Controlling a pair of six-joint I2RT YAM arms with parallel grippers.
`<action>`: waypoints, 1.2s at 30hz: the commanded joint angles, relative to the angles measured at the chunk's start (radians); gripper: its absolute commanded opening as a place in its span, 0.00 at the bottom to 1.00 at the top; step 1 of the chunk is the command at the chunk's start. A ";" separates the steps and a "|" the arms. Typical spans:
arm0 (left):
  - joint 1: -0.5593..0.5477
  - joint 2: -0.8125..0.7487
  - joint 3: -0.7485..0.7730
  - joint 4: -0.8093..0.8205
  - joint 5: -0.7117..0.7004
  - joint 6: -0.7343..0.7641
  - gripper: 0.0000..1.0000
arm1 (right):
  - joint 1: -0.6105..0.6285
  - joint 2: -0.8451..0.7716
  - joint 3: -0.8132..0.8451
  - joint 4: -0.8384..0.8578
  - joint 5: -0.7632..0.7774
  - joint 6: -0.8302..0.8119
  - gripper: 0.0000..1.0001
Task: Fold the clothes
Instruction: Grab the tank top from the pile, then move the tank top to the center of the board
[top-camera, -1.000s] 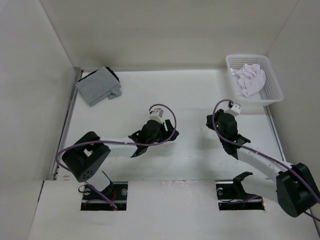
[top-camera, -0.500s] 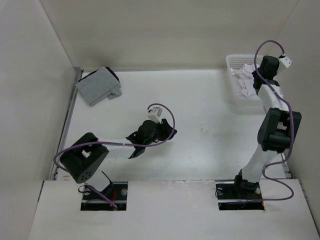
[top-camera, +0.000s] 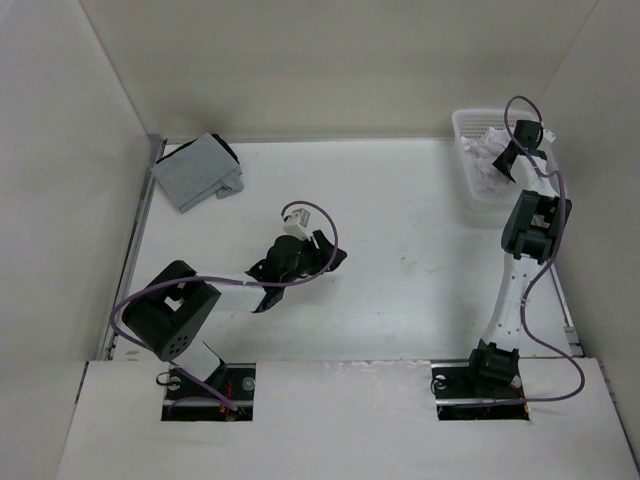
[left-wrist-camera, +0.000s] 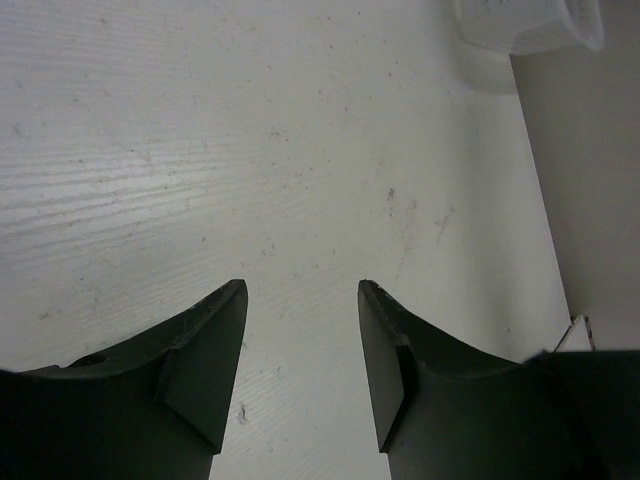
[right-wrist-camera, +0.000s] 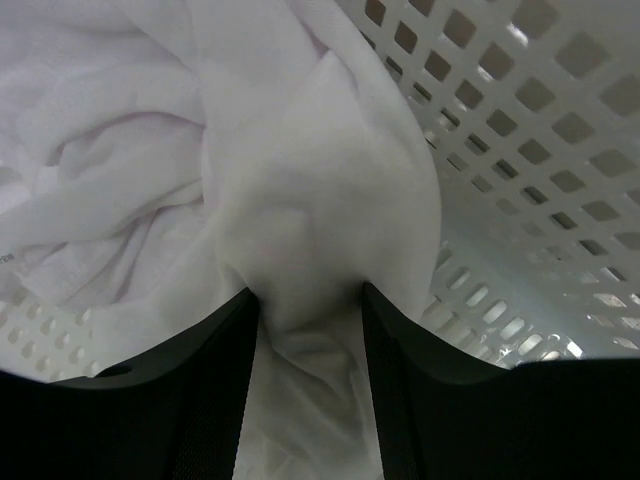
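Top view: the basket (top-camera: 462, 120) sits at the far right corner of the table (top-camera: 400, 300), with the clothes (top-camera: 488, 175) heaped inside. The right gripper (top-camera: 503, 160) reaches down into the basket onto the heap, its jaws showing dark against the clothes. The left gripper (top-camera: 328, 258) hangs over the table, well left of the basket and nearer the arm bases. A grey stack (top-camera: 195, 172) lies far left of the basket.

Left wrist: the left gripper (left-wrist-camera: 301, 287) is spread fairly wide, with only the table (left-wrist-camera: 200, 150) showing between its jaws. A corner of the basket (left-wrist-camera: 530, 25) shows at the upper right.

Right wrist: the right gripper (right-wrist-camera: 305, 295) is partly spread. Its jaws straddle a ridge of the clothes (right-wrist-camera: 300, 180), which fills the gap between them. The latticed basket (right-wrist-camera: 520, 150) wall rises to the right.
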 joint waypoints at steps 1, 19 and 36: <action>0.039 -0.002 -0.032 0.101 0.041 -0.047 0.47 | -0.009 0.052 0.188 -0.137 -0.026 -0.009 0.49; 0.088 -0.008 -0.052 0.135 0.061 -0.081 0.47 | 0.085 -0.711 -0.222 0.383 -0.275 0.236 0.00; 0.397 -0.490 -0.174 -0.161 -0.020 -0.141 0.52 | 0.725 -1.372 -1.055 0.701 -0.288 0.277 0.24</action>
